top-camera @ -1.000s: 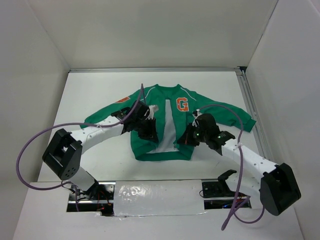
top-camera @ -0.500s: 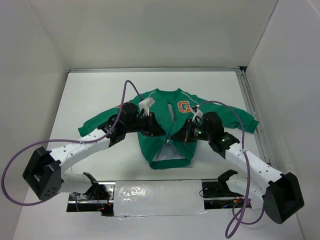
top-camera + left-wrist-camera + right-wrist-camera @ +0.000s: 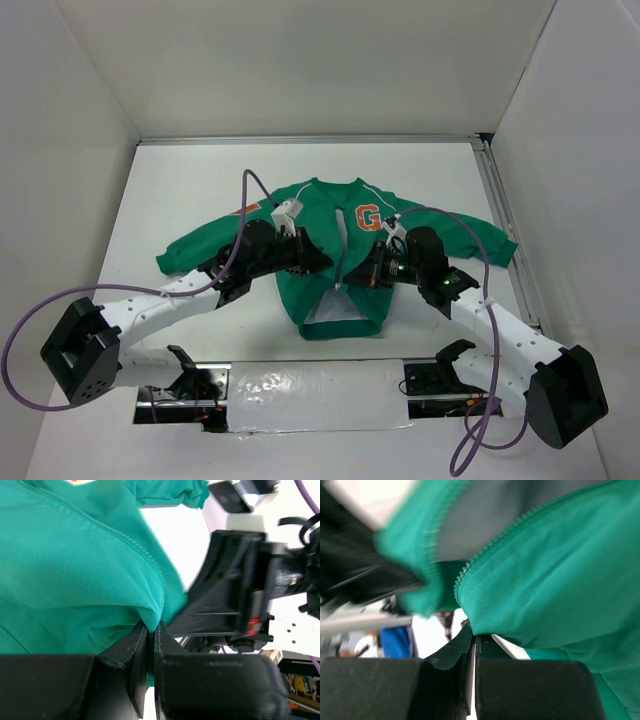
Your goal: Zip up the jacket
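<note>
Jacket (image 3: pixel 318 212) lies flat at mid-table (image 3: pixel 200 180), collar away from the arms. The left gripper (image 3: pixel 151 630) is pressed together on the left front edge, and the right gripper (image 3: pixel 472 640) pinches the right edge. The two edges sit close, but a gap shows at the hem. By the look of it, the zip (image 3: pixel 125 537) is not yet joined or pulled. Count: one jacket, one "G" patch (image 3: pixel 366 215), two grippers.

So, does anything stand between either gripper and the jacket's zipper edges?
Nothing visible does. The left gripper and right gripper each have their jaws shut on a front edge of the jacket, and only a narrow open gap separates the two edges.
</note>
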`<state>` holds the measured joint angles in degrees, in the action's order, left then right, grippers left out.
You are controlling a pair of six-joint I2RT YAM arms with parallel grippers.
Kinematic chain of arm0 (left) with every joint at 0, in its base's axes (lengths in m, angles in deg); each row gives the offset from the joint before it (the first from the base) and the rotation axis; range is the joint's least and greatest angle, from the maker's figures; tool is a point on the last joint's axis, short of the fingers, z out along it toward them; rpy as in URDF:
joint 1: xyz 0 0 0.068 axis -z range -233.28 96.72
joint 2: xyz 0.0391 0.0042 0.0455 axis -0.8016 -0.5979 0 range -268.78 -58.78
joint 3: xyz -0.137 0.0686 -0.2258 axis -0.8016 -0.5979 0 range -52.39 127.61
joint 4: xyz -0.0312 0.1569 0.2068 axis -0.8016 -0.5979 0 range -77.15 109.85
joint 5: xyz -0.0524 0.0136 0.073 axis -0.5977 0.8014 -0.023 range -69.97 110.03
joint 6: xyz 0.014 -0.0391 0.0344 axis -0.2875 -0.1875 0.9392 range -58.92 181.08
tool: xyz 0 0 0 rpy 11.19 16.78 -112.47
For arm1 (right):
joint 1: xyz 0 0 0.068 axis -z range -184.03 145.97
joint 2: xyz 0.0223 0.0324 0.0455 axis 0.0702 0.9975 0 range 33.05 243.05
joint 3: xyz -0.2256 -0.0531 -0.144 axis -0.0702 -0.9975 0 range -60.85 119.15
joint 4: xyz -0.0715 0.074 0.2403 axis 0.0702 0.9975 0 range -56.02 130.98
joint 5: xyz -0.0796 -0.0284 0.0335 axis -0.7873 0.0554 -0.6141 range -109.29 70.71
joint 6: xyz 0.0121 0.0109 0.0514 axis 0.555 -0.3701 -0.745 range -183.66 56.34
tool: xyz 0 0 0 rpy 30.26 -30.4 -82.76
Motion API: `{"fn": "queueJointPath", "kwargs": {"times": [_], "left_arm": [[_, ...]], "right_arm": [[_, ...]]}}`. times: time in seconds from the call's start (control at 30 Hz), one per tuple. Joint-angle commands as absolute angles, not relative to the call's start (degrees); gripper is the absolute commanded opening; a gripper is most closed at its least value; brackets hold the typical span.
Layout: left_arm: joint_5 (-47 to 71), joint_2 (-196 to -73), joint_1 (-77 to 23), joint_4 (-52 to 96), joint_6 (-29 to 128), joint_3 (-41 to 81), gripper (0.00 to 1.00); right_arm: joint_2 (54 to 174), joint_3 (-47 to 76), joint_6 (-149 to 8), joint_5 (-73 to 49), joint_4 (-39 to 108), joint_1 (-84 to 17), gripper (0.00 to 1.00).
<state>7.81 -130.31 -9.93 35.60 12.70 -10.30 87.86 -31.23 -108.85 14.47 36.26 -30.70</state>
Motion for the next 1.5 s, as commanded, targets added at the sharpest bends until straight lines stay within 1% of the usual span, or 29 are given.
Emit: {"fn": "queueJointPath", "kwargs": {"times": [0.0, 0.03, 0.13, 0.23, 0.27, 0.33, 0.4, 0.5, 0.53, 0.6, 0.63, 0.8, 0.97, 1.07, 1.1, 1.17, 1.2, 1.27, 1.3, 1.33, 1.37, 1.47], "left_arm": [[10.3, -132.9, -9.2, 31.4, 13.5, -3.4, 0.05], [8.8, -134.0, -9.1, 29.9, 14.5, -3.0, 0.05], [2.5, -137.3, -7.9, 28.8, 16.0, -4.7, 0.0], [1.8, -139.5, -6.4, 28.0, 14.3, -6.5, 0.02], [2.9, -140.1, -5.9, 27.5, 14.2, -6.8, 0.06], [4.0, -141.5, -5.0, 26.7, 14.1, -7.1, 0.1], [4.8, -143.1, -4.5, 25.5, 14.4, -6.7, 0.11], [4.0, -144.1, -3.8, 25.1, 15.5, -6.2, 0.17], [3.4, -144.2, -3.8, 25.4, 16.1, -6.2, 0.22], [2.6, -144.3, -3.5, 25.3, 16.8, -6.3, 0.28], [2.5, -144.3, -3.5, 25.0, 16.7, -6.2, 0.36], [2.9, -145.7, -3.6, 20.0, 18.4, -3.7, 0.49], [0.8, -147.8, -3.6, 15.1, 20.5, -1.8, 0.51], [-2.5, -149.9, -3.6, 15.1, 20.8, -1.3, 0.54], [-2.5, -150.4, -3.6, 15.0, 20.3, -1.1, 0.53], [-1.6, -151.3, -3.6, 14.2, 19.9, -0.4, 0.49], [-1.5, -151.3, -3.6, 14.2, 19.7, -0.4, 0.43], [-2.2, -151.2, -3.6, 14.8, 20.3, -0.1, 0.34], [-2.4, -151.0, -3.6, 14.8, 20.6, 0.1, 0.26], [-2.5, -150.7, -3.6, 15.1, 20.8, 0.2, 0.04], [-2.2, -150.5, -3.6, 15.5, 21.1, 0.2, 0.0], [-1.8, -147.7, -4.9, 17.0, 20.7, -0.4, 0.0]], "right_arm": [[90.0, -28.2, -109.4, 6.6, 41.2, -30.0, 0.0], [90.5, -28.2, -109.6, 5.8, 41.4, -29.9, 0.0], [93.1, -28.2, -109.7, 5.1, 38.1, -29.7, 0.0], [96.4, -26.8, -108.7, 2.0, 37.6, -30.0, 0.0], [98.4, -26.1, -108.6, 1.7, 37.4, -30.0, 0.0], [100.2, -25.5, -107.5, 2.0, 36.9, -30.0, 0.0], [102.7, -24.6, -106.8, 1.5, 36.8, -30.1, 0.0], [105.8, -23.2, -105.5, 1.6, 37.1, -30.2, 0.0], [106.3, -22.9, -105.3, 1.9, 37.0, -30.4, 0.0], [108.0, -22.7, -104.7, 2.3, 36.6, -30.6, 0.0], [108.5, -22.6, -104.8, 2.7, 36.5, -30.5, 0.0], [110.1, -23.8, -105.2, 3.9, 35.1, -30.8, 0.0], [110.2, -24.9, -105.4, 4.2, 34.7, -31.0, 0.0], [110.2, -25.0, -105.6, 4.4, 34.3, -31.0, 0.0], [110.2, -25.1, -105.6, 4.5, 34.3, -31.3, 0.0], [110.0, -25.2, -105.6, 4.4, 34.3, -31.4, 0.0], [109.9, -25.2, -105.6, 4.4, 34.4, -31.4, 0.0], [109.4, -25.3, -105.3, 4.0, 34.7, -31.4, 0.0], [109.3, -25.3, -105.2, 3.8, 34.9, -31.4, 0.0], [109.0, -25.5, -105.3, 3.8, 34.9, -31.4, 0.0], [108.6, -25.5, -105.1, 3.8, 35.1, -31.3, 0.0], [106.7, -25.9, -104.6, 4.0, 36.2, -30.7, 0.0]]}}
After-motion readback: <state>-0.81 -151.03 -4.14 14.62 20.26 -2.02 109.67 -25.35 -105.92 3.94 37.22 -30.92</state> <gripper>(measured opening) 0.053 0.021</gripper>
